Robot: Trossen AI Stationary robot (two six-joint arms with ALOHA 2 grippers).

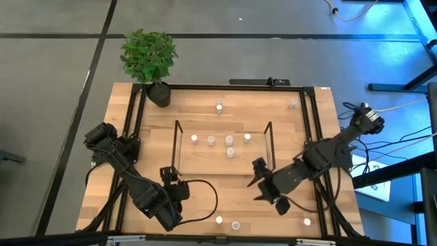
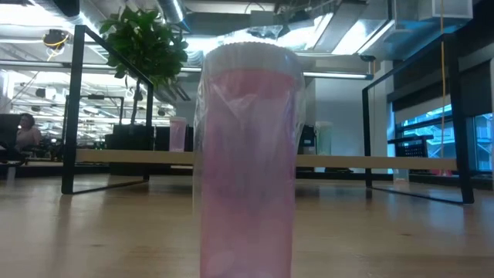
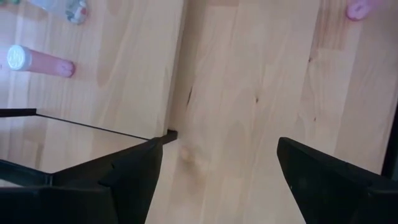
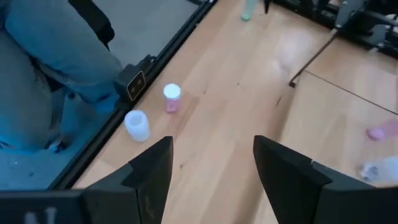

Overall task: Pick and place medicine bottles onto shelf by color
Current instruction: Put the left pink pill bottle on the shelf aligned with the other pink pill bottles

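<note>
1. At the lower left of the overhead frame, the left arm's dark two-finger gripper (image 1: pixel 172 179) hangs over bare board just outside the near-left corner of the low black wire shelf with the pale wooden base (image 1: pixel 222 156). Its fingers stand well apart and hold nothing.

2. Along the bottom edge of the overhead frame, three small pale cylindrical medicine bottles stand upright on the light wooden table (image 1: pixel 205 113): one (image 1: pixel 219 220) lower centre, a whitish one (image 1: pixel 235 225) just right of it, and a third (image 1: pixel 306 221) further right. The lower-centre one is probably the one filling the table-level view (image 2: pixel 248 154).

3. In the centre of the frame, five bottles already sit on the shelf board, clustered around the middle (image 1: pixel 229 141). Two more wait at the upper part of the table, near the far rail (image 1: pixel 219 106), (image 1: pixel 293 104).

4. Right of centre, the right arm's dark two-finger gripper (image 1: pixel 263 183) hovers by the shelf's near-right corner, fingers spread and empty. Its wrist camera looks across at a pink bottle (image 4: pixel 171 98) and a whitish one (image 4: pixel 137 125) beside the frame rail, both upright, long axes vertical.

5. The relation that matters: the loose near-edge bottles lie toward the bottom of the frame from both grippers. The lower-centre pair sits about between the two arms; the rightmost one is clearly nearer the right gripper, so I would expect that arm to take it.
</note>
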